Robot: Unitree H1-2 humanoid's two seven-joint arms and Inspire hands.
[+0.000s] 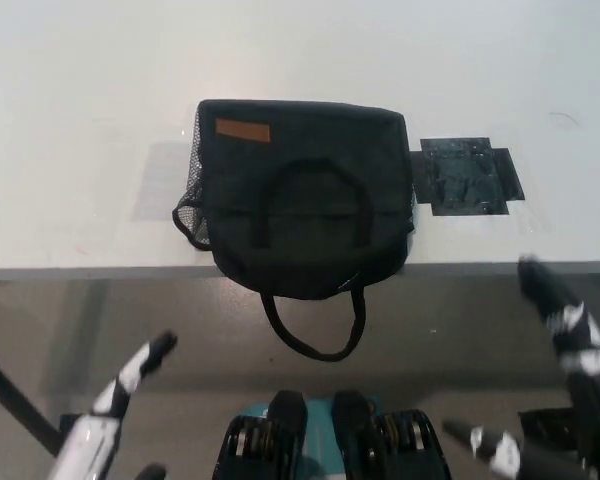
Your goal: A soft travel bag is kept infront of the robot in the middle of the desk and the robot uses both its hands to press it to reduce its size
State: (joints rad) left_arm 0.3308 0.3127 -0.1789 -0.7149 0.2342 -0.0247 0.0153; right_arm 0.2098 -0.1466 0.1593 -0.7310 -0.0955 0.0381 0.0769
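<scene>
- The travel bag (300,200) sits at the middle of the white desk (80,120), at the near edge, its front lip and one carry strap (310,325) hanging over the side toward the robot.
- Far left, above desk level, the white left hand (115,410) is well apart from the bag, fingers spread, holding nothing.
- On the bag's left end there is a mesh pocket (188,205), with a small tan label (242,130) near the far left corner of the top.
- The second handle (315,195) lies flat in an arch across the top panel.
- Just beside the bag's right end lies a dark tape patch (465,175) on the desk.
- Far right, the black right hand (565,325) is also above desk level, blurred, fingers apart and empty.
- The bag's long axis runs left to right across the desk; its top faces up, its handle side toward the robot.
- To press well, I judge both palms should come down flat on the top panel, one either side of the handle arch, pushing straight down and evenly so the overhanging bag does not tip off the edge.
</scene>
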